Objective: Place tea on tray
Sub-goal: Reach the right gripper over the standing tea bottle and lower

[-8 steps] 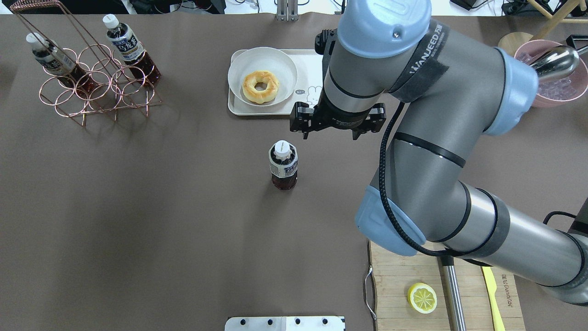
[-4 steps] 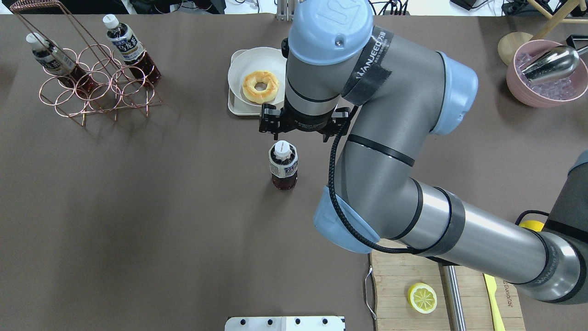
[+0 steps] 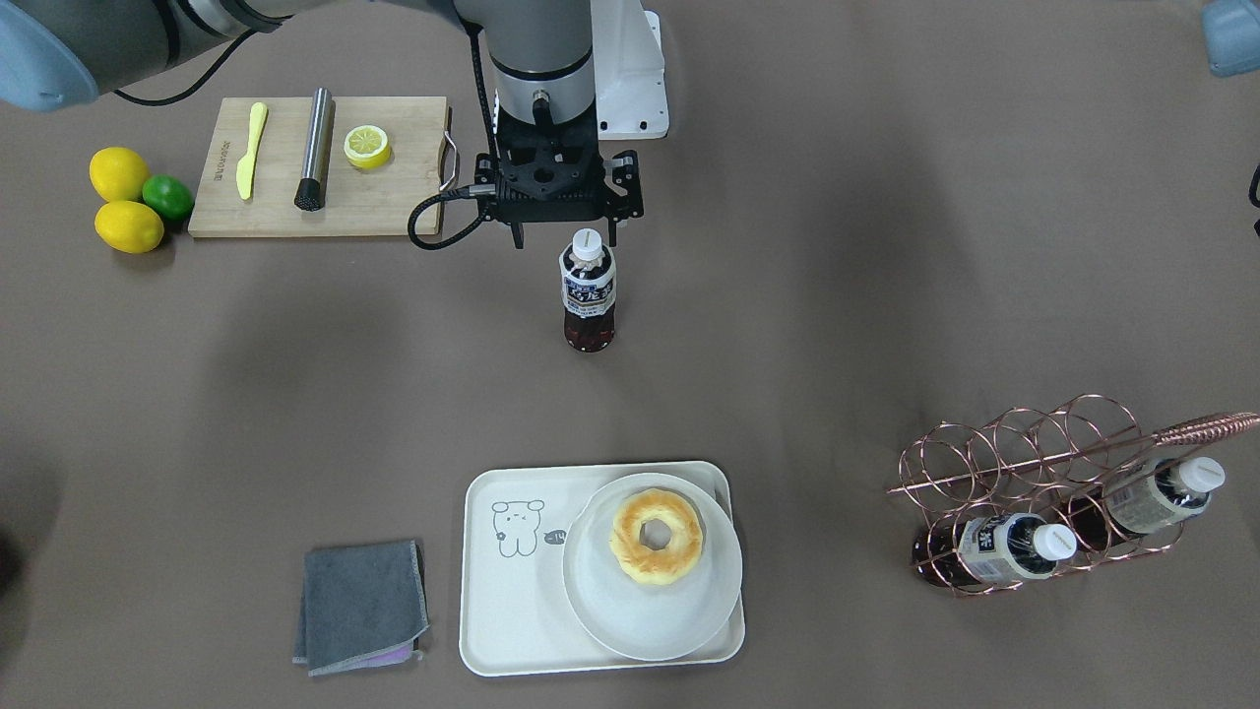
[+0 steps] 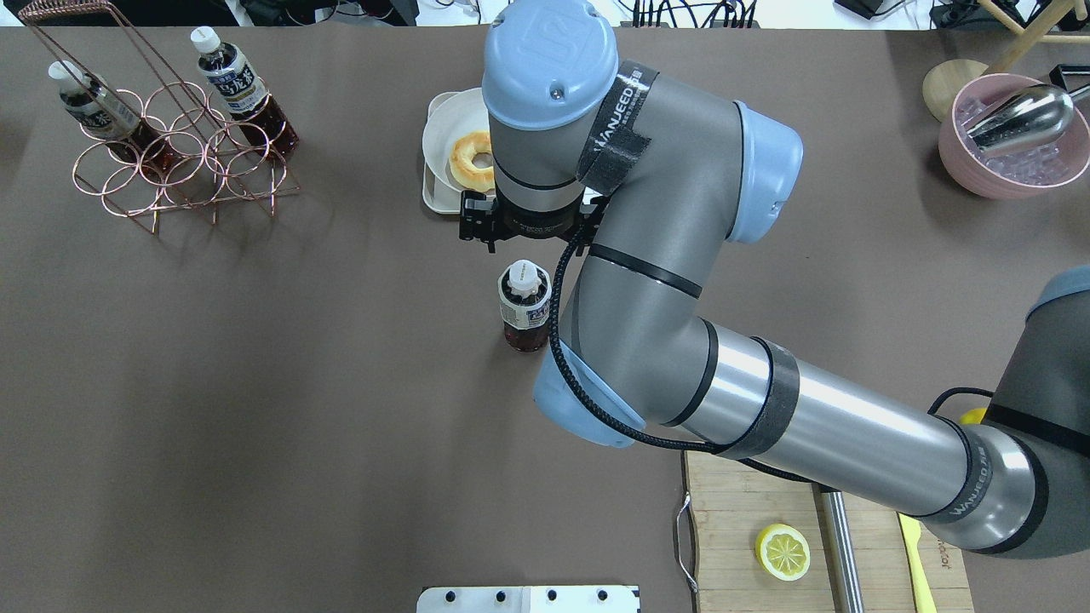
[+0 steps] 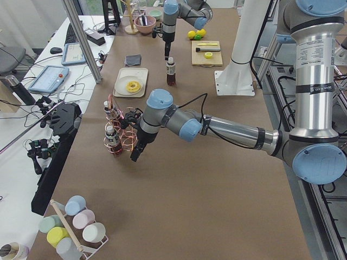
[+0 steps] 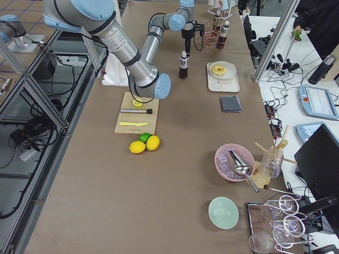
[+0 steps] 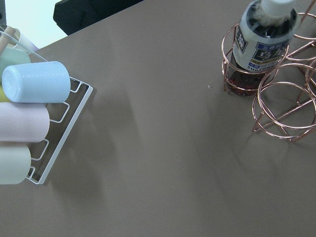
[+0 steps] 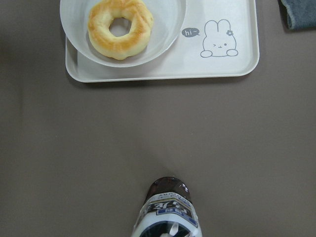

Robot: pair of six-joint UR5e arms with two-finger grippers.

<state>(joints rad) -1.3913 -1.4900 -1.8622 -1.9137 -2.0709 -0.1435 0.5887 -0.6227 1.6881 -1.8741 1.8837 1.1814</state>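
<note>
One upright tea (image 3: 588,290), right tool (image 3: 564,238) spread just above it

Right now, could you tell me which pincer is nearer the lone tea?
Right. The right pincer hangs just above the tea; the left pincer is far off beside the copper rack.

Near the matt black right claw (image 3: 563,239), the tea (image 3: 588,290) is glossy clear plastic with a smooth white cap (image 3: 587,242), on the matt brown table covering (image 3: 295,394); farther from the claw, the tray (image 3: 502,611) is smooth cream plastic, the cloth (image 3: 361,606) grey fabric, the rack (image 3: 1043,463) shiny copper-coloured wire.
</note>
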